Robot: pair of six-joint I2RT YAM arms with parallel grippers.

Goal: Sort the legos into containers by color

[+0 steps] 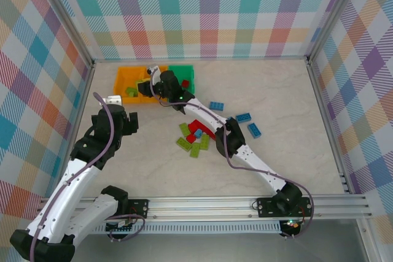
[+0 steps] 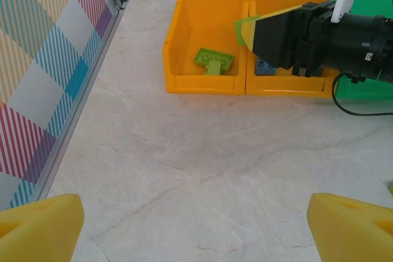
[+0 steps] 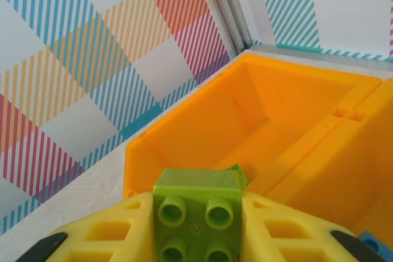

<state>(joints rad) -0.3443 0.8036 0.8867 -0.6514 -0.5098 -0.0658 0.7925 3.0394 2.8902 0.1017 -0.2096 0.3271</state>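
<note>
My right gripper point(image 3: 196, 228) has a lime green lego point(image 3: 196, 210) between its fingertips, studs facing the camera, held over the left orange container point(image 3: 184, 130). In the top view that gripper point(image 1: 153, 85) hangs above the row of containers: left orange point(image 1: 124, 75), middle orange point(image 1: 147, 97), green point(image 1: 183, 72). In the left orange container lies a green lego point(image 2: 214, 59), and a blue one point(image 2: 264, 66) in the middle container. Loose green, red and blue legos point(image 1: 193, 138) are heaped mid-table. My left gripper point(image 2: 196, 228) is open over bare table, its yellow fingertips point(image 2: 43, 225) wide apart.
Three blue legos point(image 1: 216, 105), point(image 1: 244, 117), point(image 1: 254, 130) lie scattered right of the heap. Checked walls enclose the table on the left, back and right. The left arm point(image 1: 101, 139) rests near the left wall, well short of the containers.
</note>
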